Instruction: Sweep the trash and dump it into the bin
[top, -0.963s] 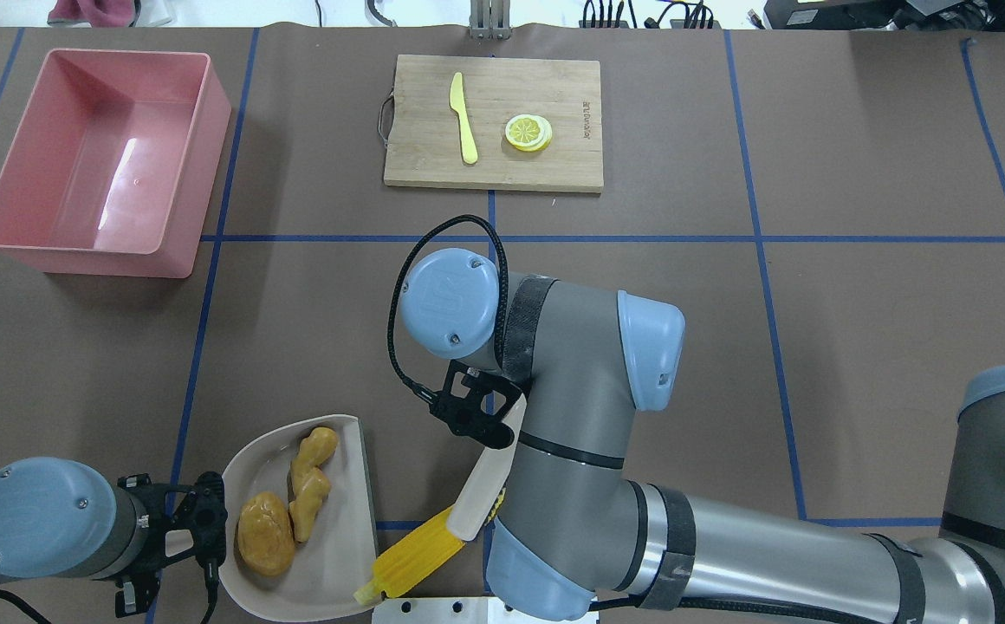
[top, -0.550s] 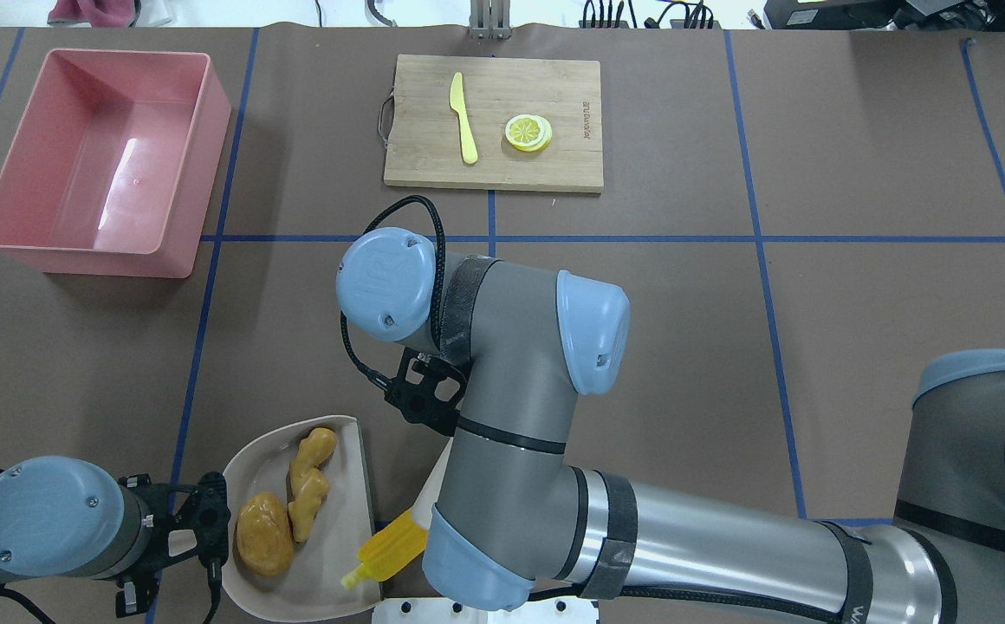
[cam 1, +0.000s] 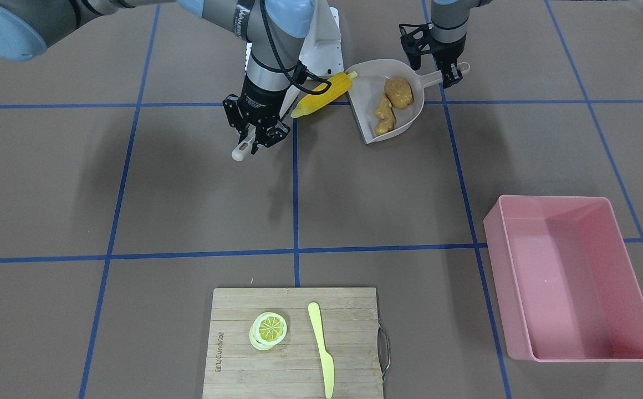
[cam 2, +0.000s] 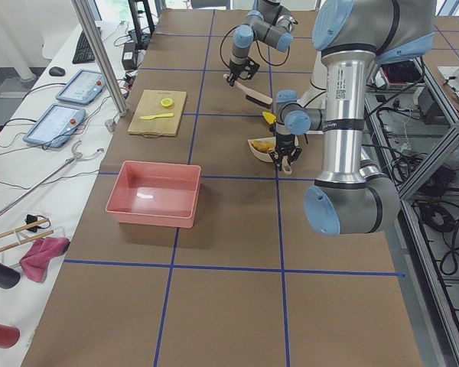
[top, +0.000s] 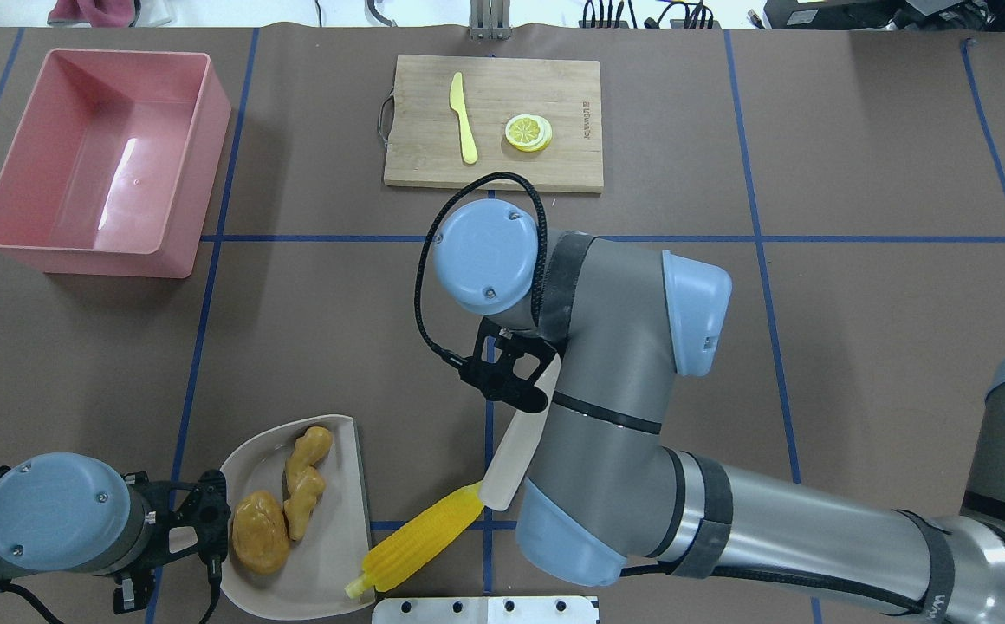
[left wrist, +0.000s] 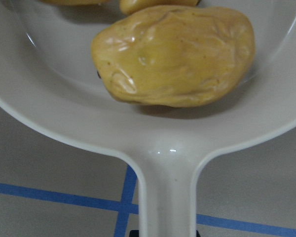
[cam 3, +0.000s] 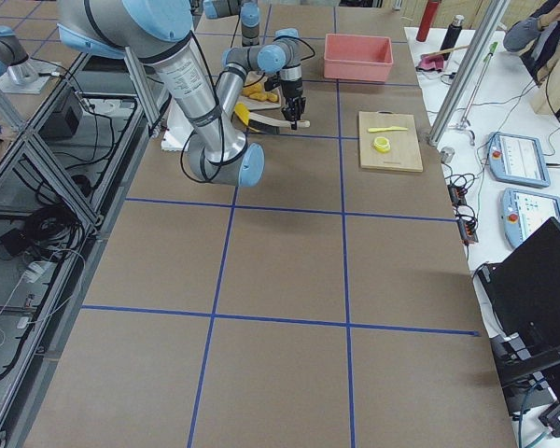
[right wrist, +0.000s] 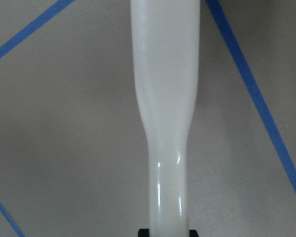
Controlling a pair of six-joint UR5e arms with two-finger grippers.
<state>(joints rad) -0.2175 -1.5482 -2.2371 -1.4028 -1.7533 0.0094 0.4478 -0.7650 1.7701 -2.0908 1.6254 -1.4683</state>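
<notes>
My left gripper [top: 199,529] is shut on the handle of the beige dustpan [top: 329,555] at the near left. The brown potato [top: 258,531] and the tan ginger root [top: 305,479] lie in the pan. The left wrist view shows the potato [left wrist: 172,54] above the pan's handle [left wrist: 167,197]. The yellow corn cob [top: 420,542] lies on the table, one tip at the pan's open edge. My right gripper [top: 511,386] is shut on a white brush handle [right wrist: 165,98], whose low end touches the corn's other end. The pink bin [top: 100,260] stands at the far left and holds nothing.
A wooden cutting board [top: 554,87] at the far middle carries a pale yellow knife [top: 463,117] and a lemon slice [top: 528,133]. A metal plate [top: 485,609] sits at the near edge beside the corn. My right arm spans the table's near right.
My right arm swung left, pushing the corn towards the pan, then swung back right and farther out. The corn now lies in about the same place as before. The left gripper and dustpan stayed put.
</notes>
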